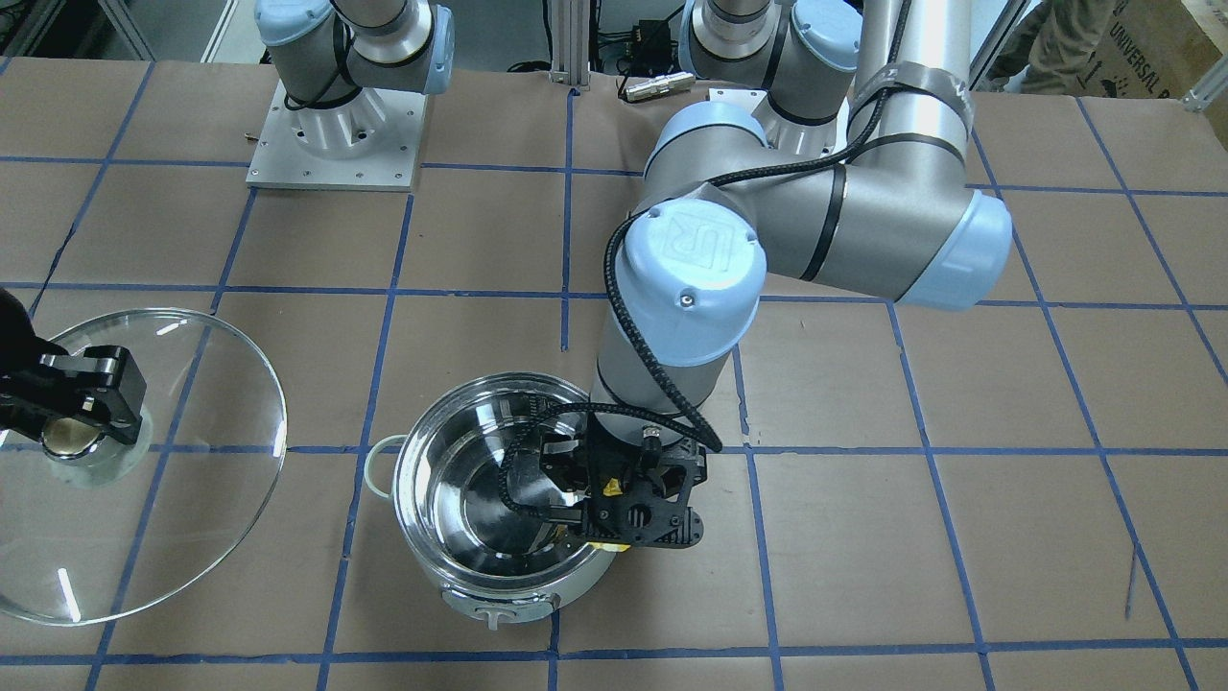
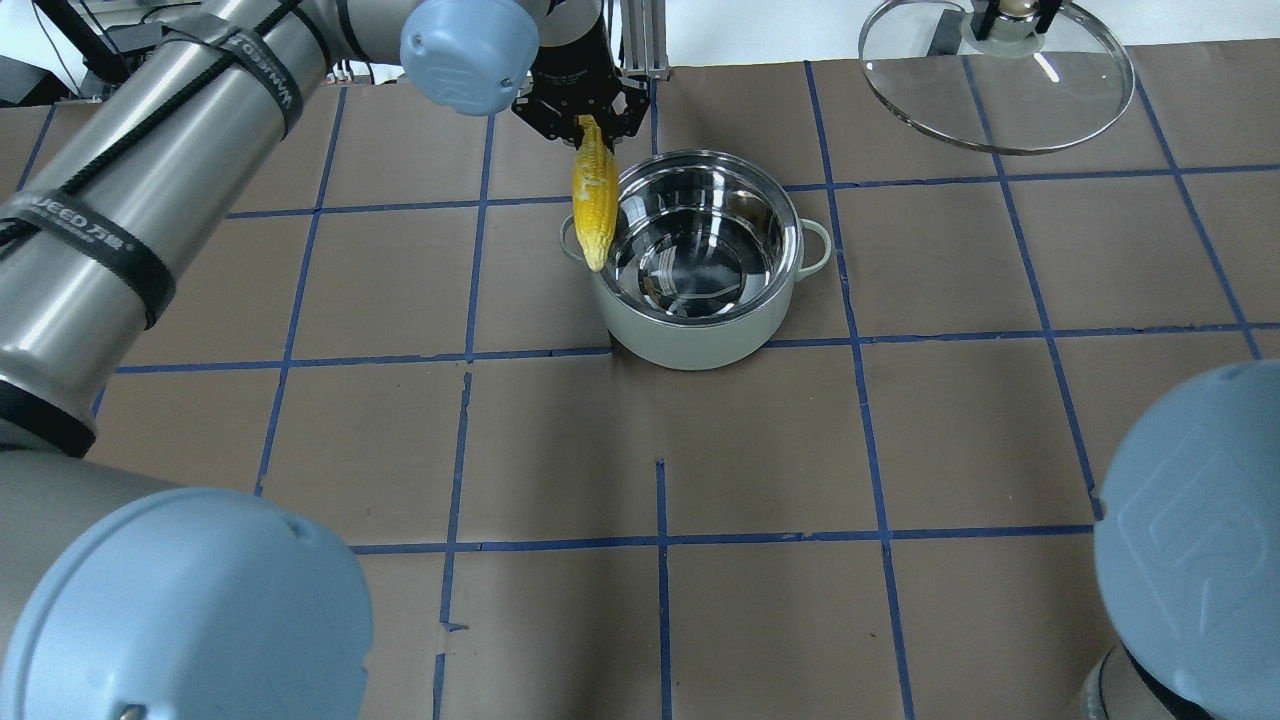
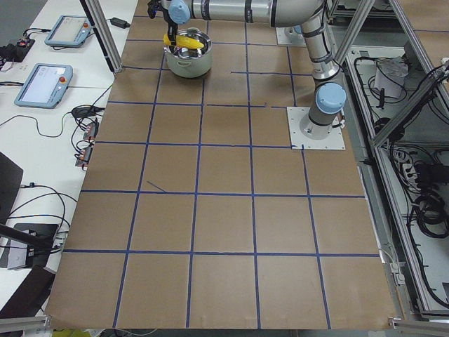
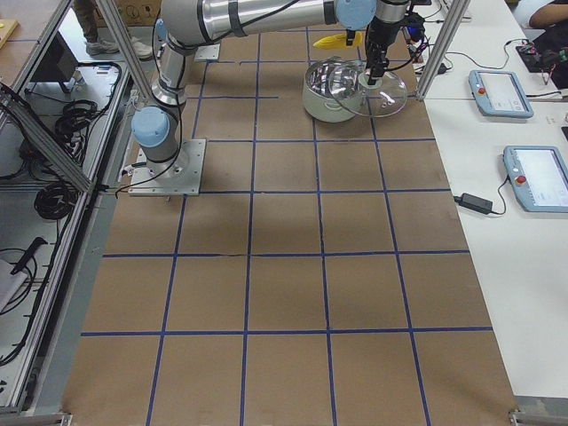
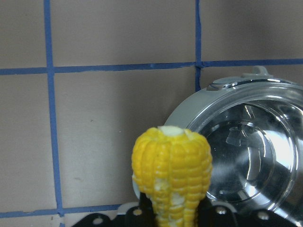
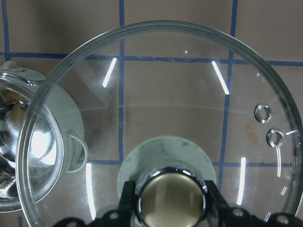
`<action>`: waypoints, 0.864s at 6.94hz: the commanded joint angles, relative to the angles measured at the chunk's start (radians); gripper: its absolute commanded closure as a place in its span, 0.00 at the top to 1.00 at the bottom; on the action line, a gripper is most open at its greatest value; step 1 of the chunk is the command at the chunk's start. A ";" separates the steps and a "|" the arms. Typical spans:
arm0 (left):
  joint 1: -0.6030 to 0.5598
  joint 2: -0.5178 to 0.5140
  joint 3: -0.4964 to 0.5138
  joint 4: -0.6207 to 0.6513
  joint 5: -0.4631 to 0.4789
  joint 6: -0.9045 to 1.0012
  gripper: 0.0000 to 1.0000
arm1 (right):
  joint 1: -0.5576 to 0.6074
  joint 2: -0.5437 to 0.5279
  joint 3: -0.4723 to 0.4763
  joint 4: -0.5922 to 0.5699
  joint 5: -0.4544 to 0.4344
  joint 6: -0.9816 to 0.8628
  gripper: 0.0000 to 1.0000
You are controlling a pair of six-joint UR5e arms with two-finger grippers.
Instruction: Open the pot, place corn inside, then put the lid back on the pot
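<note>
The pot (image 2: 705, 262) stands open and empty on the table, steel inside and mint-white outside. My left gripper (image 2: 588, 122) is shut on the thick end of the corn (image 2: 593, 205). The cob hangs point down over the pot's left rim. In the left wrist view the corn (image 5: 171, 172) sits beside the pot (image 5: 241, 151). My right gripper (image 1: 84, 392) is shut on the knob (image 6: 171, 201) of the clear glass lid (image 2: 1000, 95). It holds the lid above the table, to the right of the pot (image 1: 489, 489).
Brown paper with a blue tape grid covers the table (image 2: 660, 450). Both arm bases (image 1: 336, 134) stand at the table's robot side. The left arm's elbow (image 1: 806, 230) hangs over the table behind the pot. Tablets (image 4: 501, 93) lie on the side bench.
</note>
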State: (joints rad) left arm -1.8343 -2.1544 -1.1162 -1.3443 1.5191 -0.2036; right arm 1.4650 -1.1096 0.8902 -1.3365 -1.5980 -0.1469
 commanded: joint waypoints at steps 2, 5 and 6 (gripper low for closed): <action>-0.065 -0.068 0.029 0.014 0.013 -0.051 0.11 | 0.000 0.001 0.006 -0.001 -0.003 0.000 0.02; -0.094 -0.114 0.035 0.017 0.016 -0.054 0.22 | 0.000 0.002 0.010 -0.001 -0.007 0.001 0.02; -0.094 -0.114 0.032 0.017 0.016 -0.054 0.73 | 0.000 0.001 0.010 -0.001 -0.007 0.001 0.02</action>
State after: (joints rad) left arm -1.9259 -2.2632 -1.0824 -1.3275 1.5344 -0.2574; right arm 1.4649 -1.1083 0.8997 -1.3376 -1.6039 -0.1459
